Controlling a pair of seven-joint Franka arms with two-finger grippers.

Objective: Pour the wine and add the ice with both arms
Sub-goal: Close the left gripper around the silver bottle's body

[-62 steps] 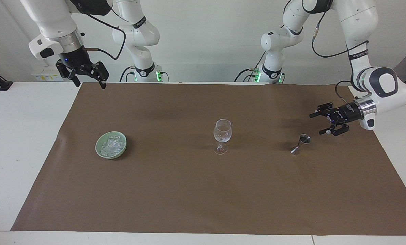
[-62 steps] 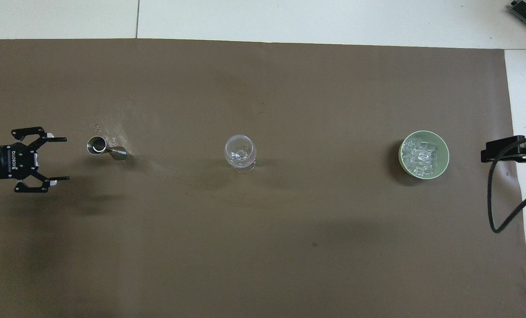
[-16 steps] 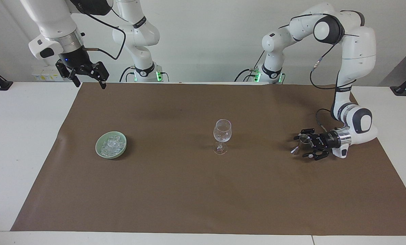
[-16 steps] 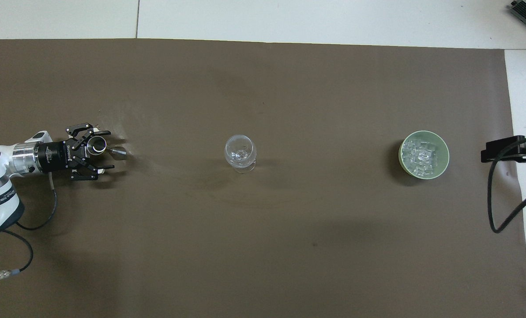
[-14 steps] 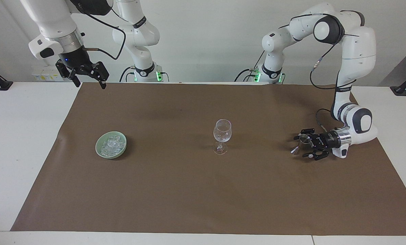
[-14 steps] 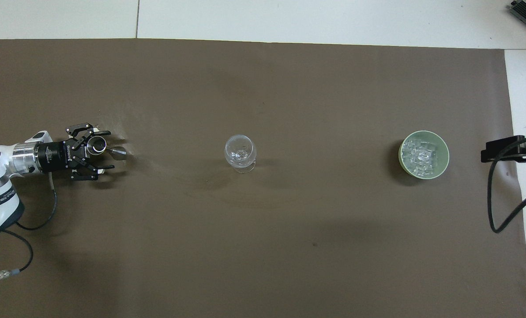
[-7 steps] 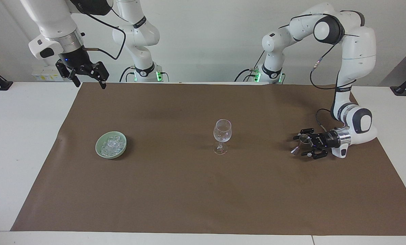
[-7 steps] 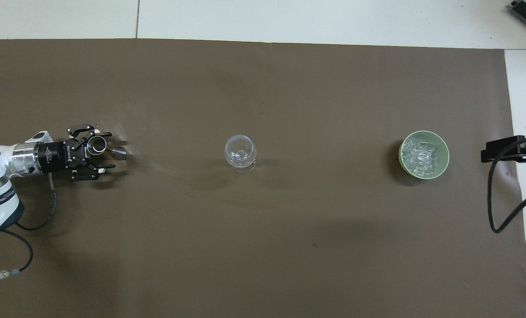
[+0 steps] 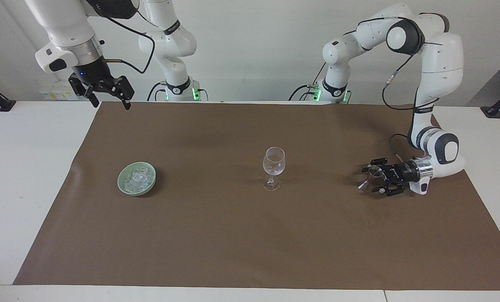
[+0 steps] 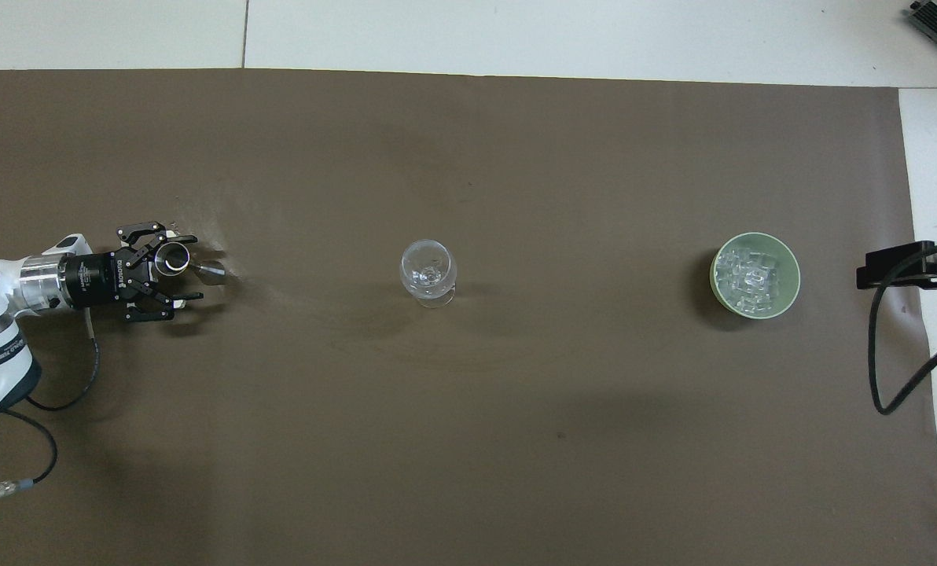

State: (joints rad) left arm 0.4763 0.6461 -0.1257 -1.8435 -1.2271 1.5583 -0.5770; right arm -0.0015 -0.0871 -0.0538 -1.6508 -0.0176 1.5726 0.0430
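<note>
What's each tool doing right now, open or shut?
Left tool: open, fingers on either side of the jigger, not shut on it.
Right tool: open, empty, waiting high near its base.

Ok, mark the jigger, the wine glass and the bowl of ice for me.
jigger [image 10: 174,259]: overhead view, open top cup.
wine glass [image 9: 273,161]: facing view, middle of bowl.
bowl of ice [image 10: 715,284]: overhead view, green rim.
</note>
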